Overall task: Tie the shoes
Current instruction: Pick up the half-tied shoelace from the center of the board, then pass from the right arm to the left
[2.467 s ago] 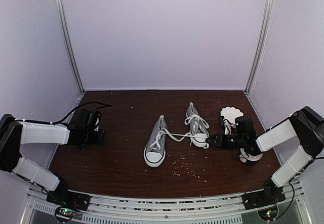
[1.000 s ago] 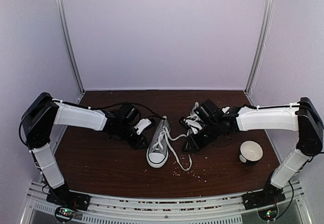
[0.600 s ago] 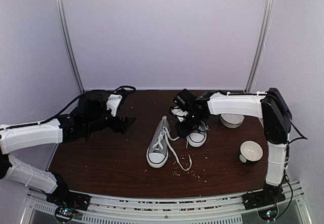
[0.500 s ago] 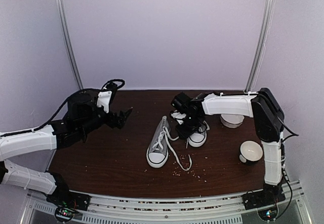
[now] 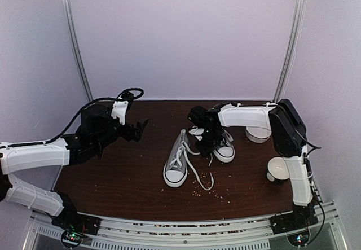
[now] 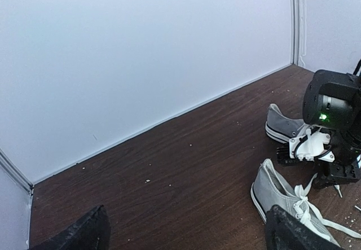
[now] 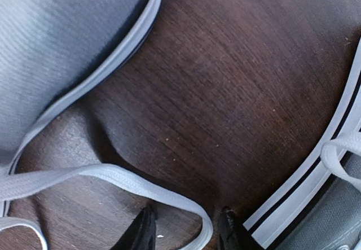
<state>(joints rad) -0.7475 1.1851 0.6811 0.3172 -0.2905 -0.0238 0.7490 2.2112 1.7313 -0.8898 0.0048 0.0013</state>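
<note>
Left gripper [image 5: 139, 128] gapes empty; right gripper [image 7: 186, 233], between the 2 shoes [image 5: 176, 162], parted, apparently straddling a lace [image 7: 107, 174]

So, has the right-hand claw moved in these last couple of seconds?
Yes: the right gripper went left, away from the white cup, to between the shoes.

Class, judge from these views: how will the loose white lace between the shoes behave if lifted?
The lace lies in soft curves on the table, so it likely droops limply. Thin and flat, it may slip from the right gripper.
</note>
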